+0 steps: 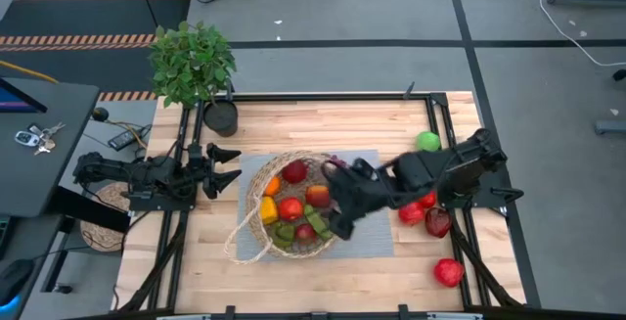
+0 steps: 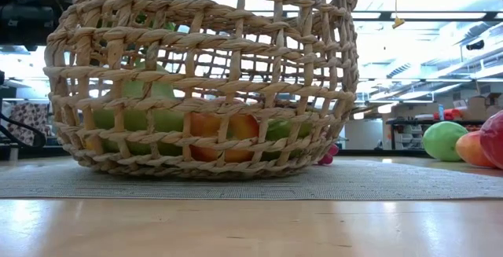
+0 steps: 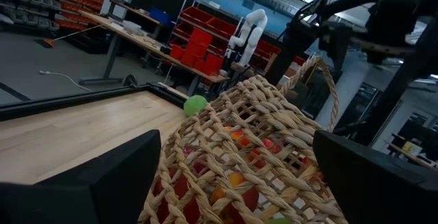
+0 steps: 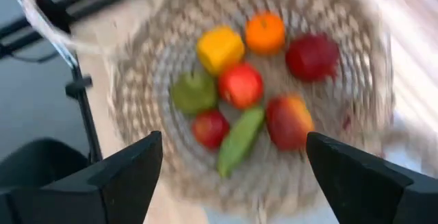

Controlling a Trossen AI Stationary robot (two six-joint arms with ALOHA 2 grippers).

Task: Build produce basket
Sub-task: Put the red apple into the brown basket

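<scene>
Eight pieces of produce [image 4: 241,85] lay inside the basket [image 1: 256,234], which sat on a grey mat [image 1: 377,242] near the middle of the tabletop [image 1: 333,124]: a yellow pepper [image 4: 220,47], an orange [image 4: 265,32], several red pieces and two green ones. Five more pieces remained outside, toward the right edge of the tabletop: a green apple [image 1: 427,142], three red pieces [image 1: 412,212] beside the right arm, and one red piece [image 1: 448,272] near the front right corner. The right end effector [image 1: 342,214] hovered over the basket's right half, fingers spread wide and empty. The left end effector [image 1: 223,168], also wide and empty, waited beside the basket's left rim. Judged step: a release just made, next pick pending. To do it well, the right arm should lift clear of the looping handle [image 1: 246,247] before swinging right, then take the nearest red pieces first, lowering squarely over one so the round toy does not roll away.
</scene>
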